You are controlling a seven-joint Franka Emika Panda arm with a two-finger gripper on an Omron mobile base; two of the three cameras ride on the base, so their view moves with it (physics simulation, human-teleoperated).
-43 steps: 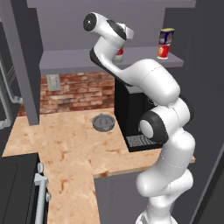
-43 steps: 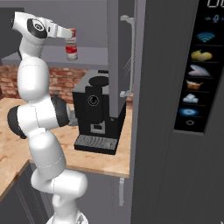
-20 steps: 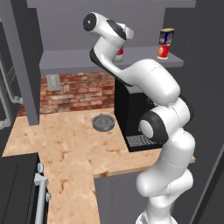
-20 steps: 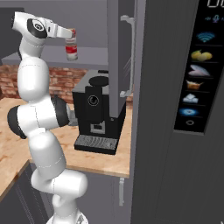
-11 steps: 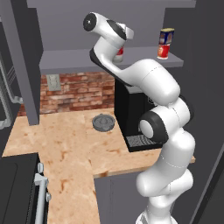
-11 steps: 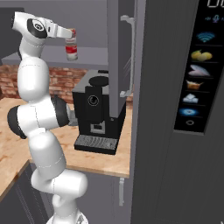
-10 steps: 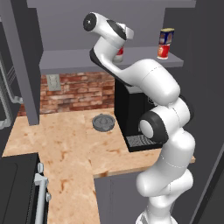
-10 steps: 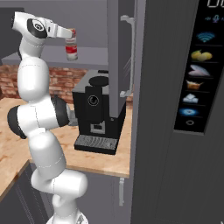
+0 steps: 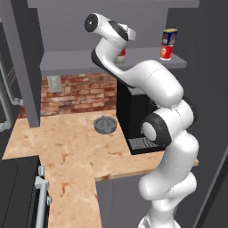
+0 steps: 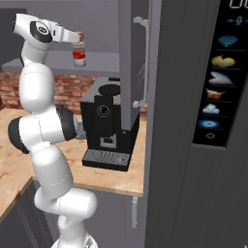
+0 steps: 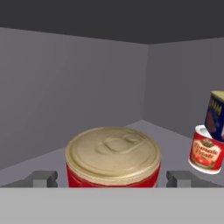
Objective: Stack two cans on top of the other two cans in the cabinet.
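Observation:
In the hand view a red can (image 11: 113, 168) with a gold lid sits between my fingertips (image 11: 43, 178), a narrow gap on each side; my gripper (image 11: 111, 178) is open. The right base view shows that can (image 10: 78, 40) standing on another red-and-white can (image 10: 80, 58), with my gripper (image 10: 77, 38) around the upper one. In the left base view my gripper (image 9: 126, 38) is inside the grey cabinet (image 9: 75, 60), above the lower can (image 9: 121, 55). To the right the dark-blue can (image 9: 169, 36) stands on a red can (image 9: 166, 52); this pair also appears as the blue can (image 11: 215, 116) and the red can (image 11: 205, 151).
The black coffee machine (image 9: 133, 111) stands on the counter (image 9: 67, 147) right under the shelf. A round grey object (image 9: 105, 124) lies on the counter left of it. A tall grey panel with a handle (image 10: 140, 58) rises to the right of the arm.

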